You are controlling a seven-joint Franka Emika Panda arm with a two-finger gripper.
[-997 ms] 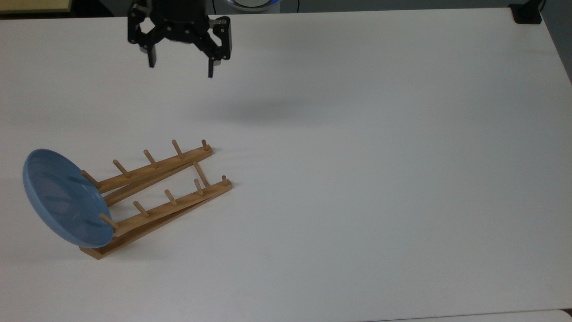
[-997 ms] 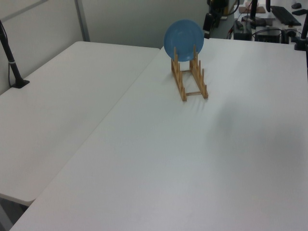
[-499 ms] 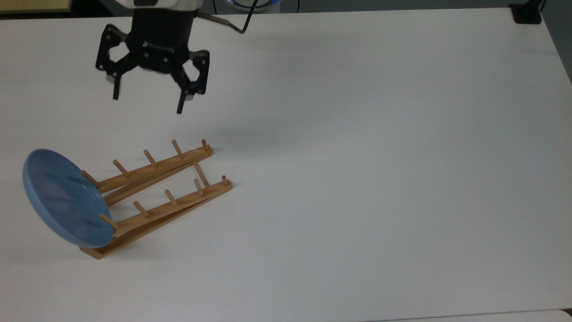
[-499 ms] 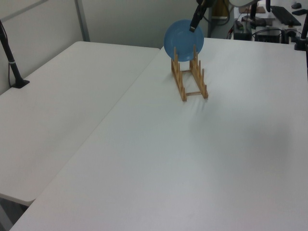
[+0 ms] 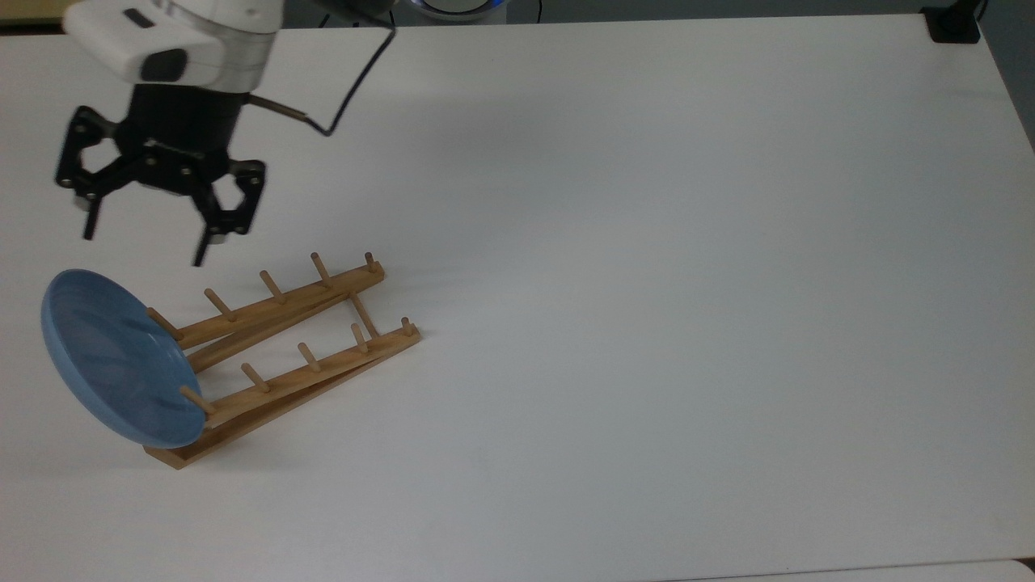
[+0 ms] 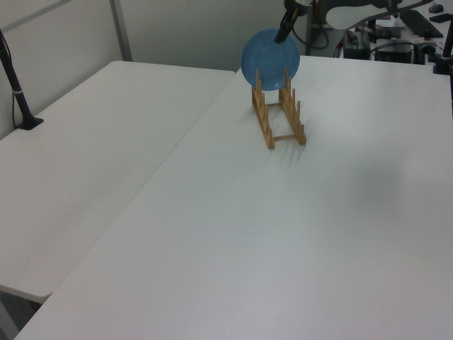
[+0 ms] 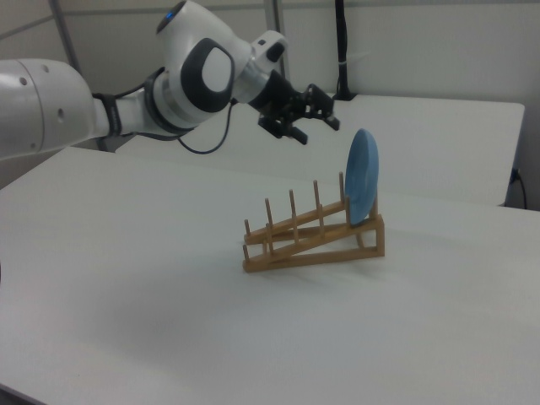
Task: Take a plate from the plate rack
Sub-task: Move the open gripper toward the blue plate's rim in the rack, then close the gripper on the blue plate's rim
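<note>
A light-blue plate (image 5: pixel 113 360) stands on edge in the end slot of the wooden plate rack (image 5: pixel 291 305), at the top view's lower left. My gripper (image 5: pixel 143 247) hangs open above the table, a short way past the plate's upper rim, with nothing between its fingers. From the right view, the gripper (image 7: pixel 319 131) is above and to the left of the plate (image 7: pixel 363 177), clear of the rack (image 7: pixel 308 240). The left view has a dark finger (image 6: pixel 285 28) just over the top of the plate (image 6: pixel 270 57), which stands in the rack (image 6: pixel 279 113).
The white table (image 5: pixel 647 323) stretches wide to the top view's right of the rack. A black clamp base (image 5: pixel 954 24) sits at its far right corner. A black cable (image 5: pixel 356 81) trails from the wrist. A second table (image 6: pixel 85 142) adjoins at the left view's left.
The gripper has travelled from the table's far edge toward the top view's lower left, closing in on the plate, and has stayed open. Plate and rack have not moved.
</note>
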